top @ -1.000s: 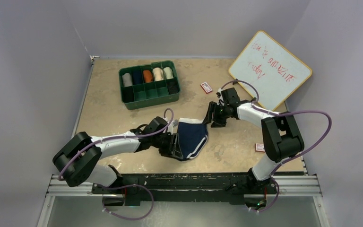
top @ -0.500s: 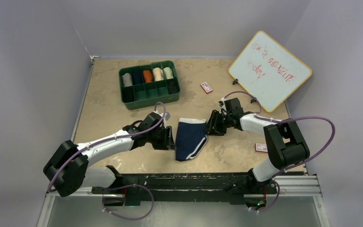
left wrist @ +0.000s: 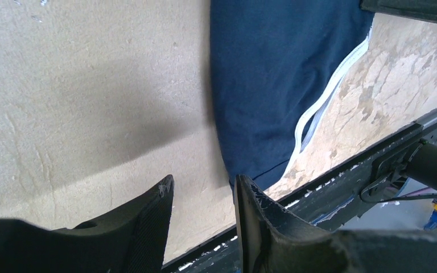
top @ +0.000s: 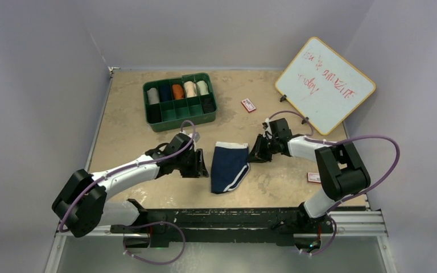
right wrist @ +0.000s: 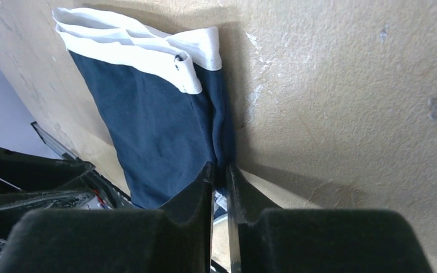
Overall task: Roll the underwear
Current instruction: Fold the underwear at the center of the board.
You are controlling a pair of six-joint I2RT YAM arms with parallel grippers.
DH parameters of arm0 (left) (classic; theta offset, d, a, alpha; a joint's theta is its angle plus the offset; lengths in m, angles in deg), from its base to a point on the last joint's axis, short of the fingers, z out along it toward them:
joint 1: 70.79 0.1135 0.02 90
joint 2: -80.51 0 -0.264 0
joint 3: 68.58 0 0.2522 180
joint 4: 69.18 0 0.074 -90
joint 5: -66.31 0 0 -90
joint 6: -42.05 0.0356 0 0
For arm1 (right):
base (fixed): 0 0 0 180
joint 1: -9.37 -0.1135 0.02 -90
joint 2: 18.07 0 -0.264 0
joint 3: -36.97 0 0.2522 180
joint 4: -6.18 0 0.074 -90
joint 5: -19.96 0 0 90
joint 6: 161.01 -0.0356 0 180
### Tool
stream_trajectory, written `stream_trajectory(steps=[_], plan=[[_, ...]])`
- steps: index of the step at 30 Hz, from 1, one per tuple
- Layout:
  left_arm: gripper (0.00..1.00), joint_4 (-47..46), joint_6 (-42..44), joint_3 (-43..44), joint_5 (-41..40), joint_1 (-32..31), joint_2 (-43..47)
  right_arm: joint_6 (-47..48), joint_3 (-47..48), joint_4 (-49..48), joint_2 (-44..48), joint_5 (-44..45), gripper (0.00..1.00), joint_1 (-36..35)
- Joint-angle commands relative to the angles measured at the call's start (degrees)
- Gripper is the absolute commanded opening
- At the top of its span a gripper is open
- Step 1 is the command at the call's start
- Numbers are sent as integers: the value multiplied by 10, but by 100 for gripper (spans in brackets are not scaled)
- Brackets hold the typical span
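My left gripper [top: 202, 166] has let go and backed off, fingers parted and empty, so the navy blue cloth briefs with white edging [top: 228, 166] now lie folded flat mid-table, their right edge pinched in my nearly closed right gripper [right wrist: 219, 169], ready, I judge, for rolling.

Gripper: the right gripper [right wrist: 221, 169] enters at 6 o'clock, its fingers [right wrist: 202, 182] nearly together with only a thin slit between them.
Underwear: the navy underwear [right wrist: 153, 131] is folded flat, lying from 11 o'clock to the centre; its 3 o'clock edge runs into the slit.
Waistband: the white, layered waistband [right wrist: 131, 48] sits at 11 o'clock.
Tabletop: the tan, rough tabletop [right wrist: 347, 102] spans 12 to 4 o'clock.
Dark hardware: the dark hardware [right wrist: 28, 170] at 8 o'clock is indistinct.
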Motion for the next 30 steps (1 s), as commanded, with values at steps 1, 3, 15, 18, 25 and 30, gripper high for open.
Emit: stream_trajectory(steps=[1,3,15,18,25,30], plan=[[42,-2,2,7,-11,10,18,9,33,11,3,-7,10,-5],[42,-3,1,6,-13,14,19,14,48,28,5,6,2,-10],[42,4,-53,-3,-27,71,16,46,232,229,-48,220,0,-122],[42,-6,-57,-2,-21,79,10,47,270,257,-63,252,0,-145],[42,-21,-60,10,-29,86,-13,56,353,313,-98,298,0,-196],[42,-23,-58,14,-41,95,-21,51,385,327,-118,301,0,-223]])
